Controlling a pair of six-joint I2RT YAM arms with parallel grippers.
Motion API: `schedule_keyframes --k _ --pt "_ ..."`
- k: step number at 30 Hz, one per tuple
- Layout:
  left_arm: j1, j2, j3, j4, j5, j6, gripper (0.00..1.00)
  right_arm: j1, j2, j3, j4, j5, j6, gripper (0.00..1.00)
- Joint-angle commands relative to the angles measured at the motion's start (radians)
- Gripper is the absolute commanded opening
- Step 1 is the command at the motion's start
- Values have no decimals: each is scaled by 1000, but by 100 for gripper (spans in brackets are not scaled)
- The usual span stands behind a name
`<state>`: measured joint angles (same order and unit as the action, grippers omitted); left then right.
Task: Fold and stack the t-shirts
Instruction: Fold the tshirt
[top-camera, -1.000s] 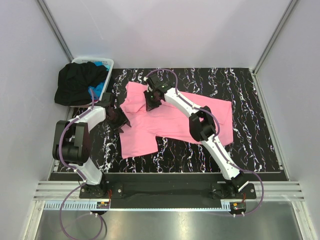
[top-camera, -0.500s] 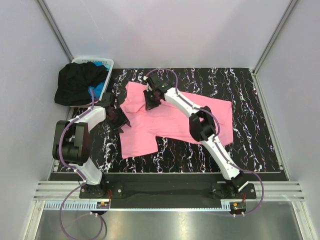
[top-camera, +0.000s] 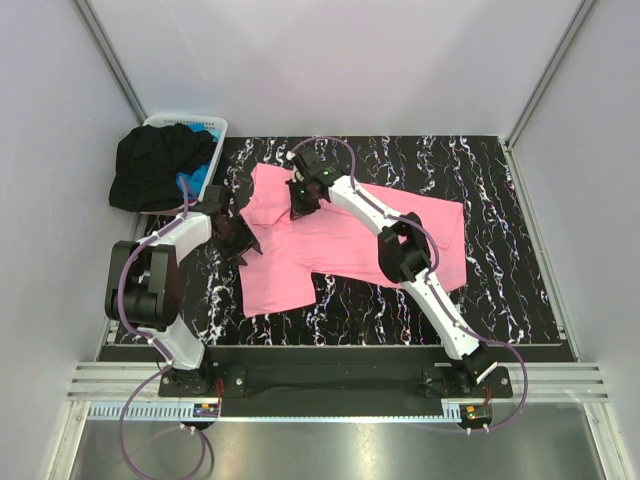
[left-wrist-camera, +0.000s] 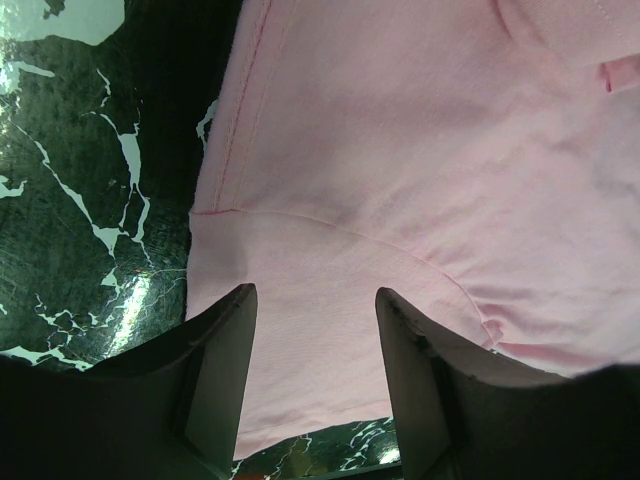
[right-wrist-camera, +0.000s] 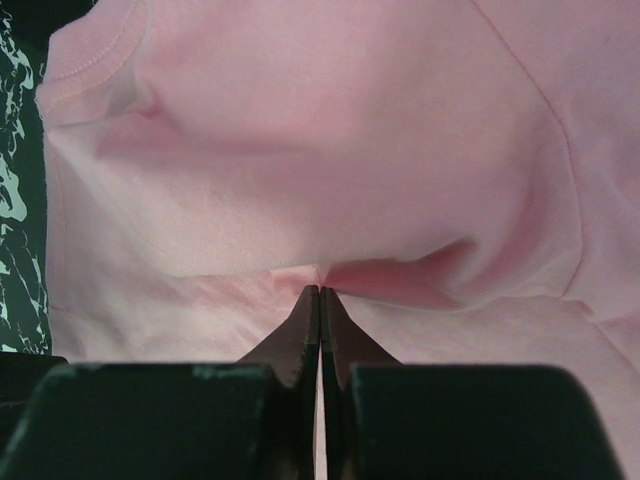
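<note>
Right gripper (right-wrist-camera: 319, 290): pressed together, pink shirt (right-wrist-camera: 300, 140) pinched at the tips | Left gripper (left-wrist-camera: 315, 298): spread, same shirt seen between and ahead of the fingers

We see a bright pink soft cloth t-shirt (top-camera: 300, 260) against a flat black tabletop (top-camera: 500, 200) streaked with white marble veins. At the far left, a crumpled black cloth t-shirt (top-camera: 150, 170) and a bright blue cloth t-shirt (top-camera: 197, 181) show at a white slotted plastic basket (top-camera: 215, 125). The pink one is plain.
</note>
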<state>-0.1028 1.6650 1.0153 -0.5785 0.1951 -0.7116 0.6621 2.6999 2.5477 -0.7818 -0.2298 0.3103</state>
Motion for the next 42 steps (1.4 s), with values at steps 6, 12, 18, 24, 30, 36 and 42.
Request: schedule_keyframes --k 6,12,18,24,30,36,42 --pt "5 -24 17 8 -11 4 56 17 -112 -58 19 81 -16 0" --pt "5 -16 25 9 -6 1 56 24 -221 -154 4 144 -28 0" --pt "5 -13 34 9 -6 -3 56 24 -256 -208 0 127 -28 0" --pt "5 4 52 17 7 1 57 24 -213 -190 -8 46 -28 19" --pt "5 62 141 132 116 -29 62 22 -276 -251 -25 286 -39 27" --pt "-40 254 343 172 170 -89 62 -12 -403 -433 -27 444 7 26" --pt "-147 343 480 169 109 -126 61 -91 -575 -651 30 515 41 25"
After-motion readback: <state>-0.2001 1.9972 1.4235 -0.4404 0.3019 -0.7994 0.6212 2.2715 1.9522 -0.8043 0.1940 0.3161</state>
